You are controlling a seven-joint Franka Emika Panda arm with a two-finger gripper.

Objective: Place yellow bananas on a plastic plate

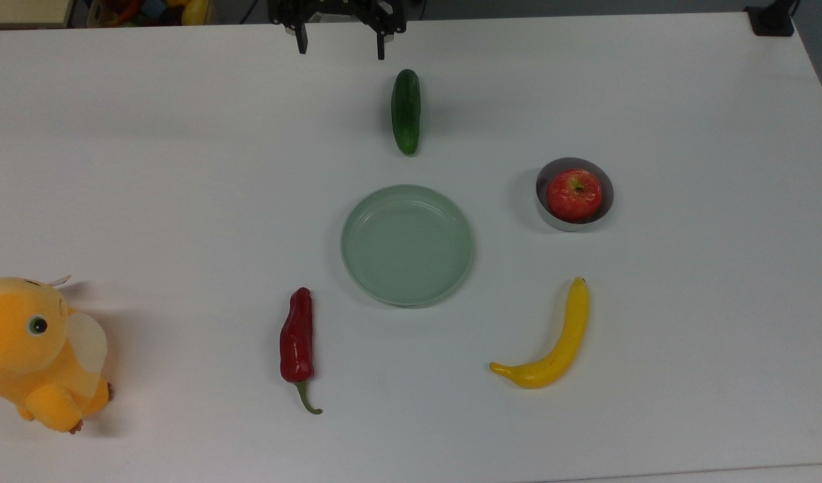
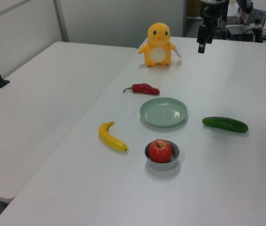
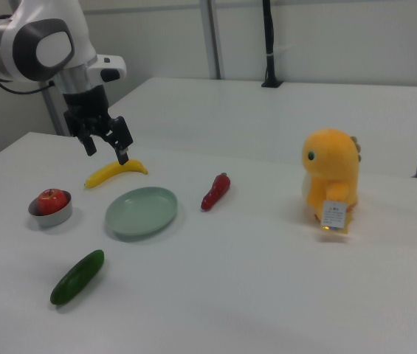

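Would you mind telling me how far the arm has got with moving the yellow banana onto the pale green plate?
Nothing looks done yet: the long curved yellow banana lies on the white table, apart from the round pale green plastic plate, which holds nothing. Nothing is in hand: the black two-finger gripper hangs open above the table near the dark green cucumber. Reaching, grasping, carrying and placing are all left.

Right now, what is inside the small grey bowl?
A red apple sits inside the grey bowl, nearly filling it. The bowl's floor beneath the apple is covered.
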